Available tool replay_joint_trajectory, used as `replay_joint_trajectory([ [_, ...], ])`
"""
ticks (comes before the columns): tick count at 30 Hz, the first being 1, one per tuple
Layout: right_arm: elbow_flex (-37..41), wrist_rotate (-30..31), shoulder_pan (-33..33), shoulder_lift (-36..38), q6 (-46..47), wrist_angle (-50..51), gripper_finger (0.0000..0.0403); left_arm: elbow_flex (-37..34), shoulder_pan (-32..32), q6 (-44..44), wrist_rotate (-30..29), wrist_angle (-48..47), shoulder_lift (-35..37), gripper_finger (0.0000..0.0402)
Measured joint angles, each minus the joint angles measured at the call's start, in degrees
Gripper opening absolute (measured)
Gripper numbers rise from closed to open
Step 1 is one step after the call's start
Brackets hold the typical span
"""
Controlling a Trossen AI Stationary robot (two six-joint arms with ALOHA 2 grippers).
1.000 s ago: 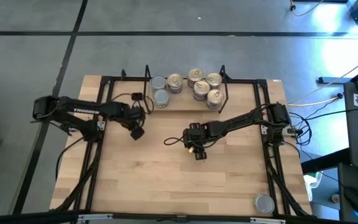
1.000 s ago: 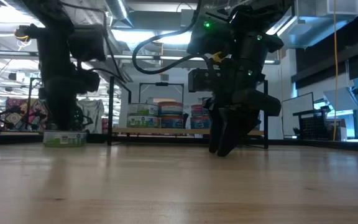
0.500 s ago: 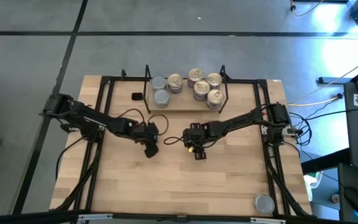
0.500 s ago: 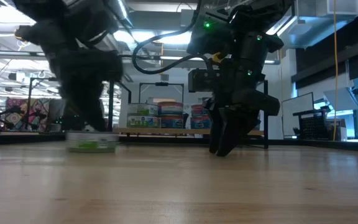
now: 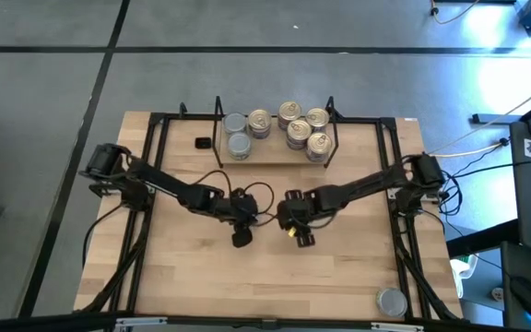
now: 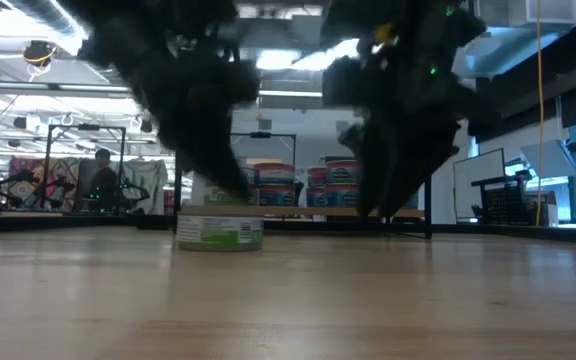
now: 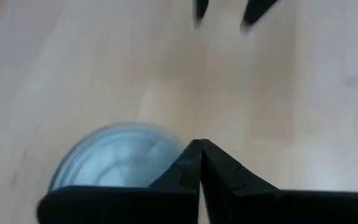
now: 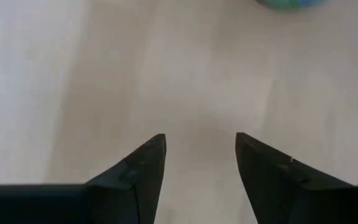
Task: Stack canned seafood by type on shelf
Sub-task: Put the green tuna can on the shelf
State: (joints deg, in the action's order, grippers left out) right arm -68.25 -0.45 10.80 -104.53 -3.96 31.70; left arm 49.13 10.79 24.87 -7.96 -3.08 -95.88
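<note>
I see a silver-lidded tin (image 7: 120,155) lying flat on the bench (image 5: 339,277) near its middle, green-banded in the low view, just beside my left gripper (image 5: 241,238). That gripper's fingers are pressed together with nothing between them, so I judge it is nudging the tin across the wood, not carrying it.

My right gripper (image 8: 199,152) sits close by, half open over bare wood and holding nothing, probably placed to receive the tin.

The shelf (image 5: 277,152) stands at the far edge, silver tins (image 5: 236,134) at one end, gold ones (image 5: 302,127) at the other. A stray silver tin (image 5: 392,301) waits by the near corner.

From above, the left arm hides the central tin, and the low view smears both arms.
</note>
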Motion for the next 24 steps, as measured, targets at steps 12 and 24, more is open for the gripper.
replay_joint_trajectory([
  [12, 3.54, 2.46, 3.95, 0.17, -8.46, -25.87, 0.0193, -0.25, 6.91, -8.96, -19.09, -10.13, 4.23, 0.0001],
  [24, 3.52, 2.33, 3.11, -0.34, -6.43, -35.80, 0.0227, -16.55, 3.45, -13.31, -14.48, 17.58, 4.03, 0.0001],
])
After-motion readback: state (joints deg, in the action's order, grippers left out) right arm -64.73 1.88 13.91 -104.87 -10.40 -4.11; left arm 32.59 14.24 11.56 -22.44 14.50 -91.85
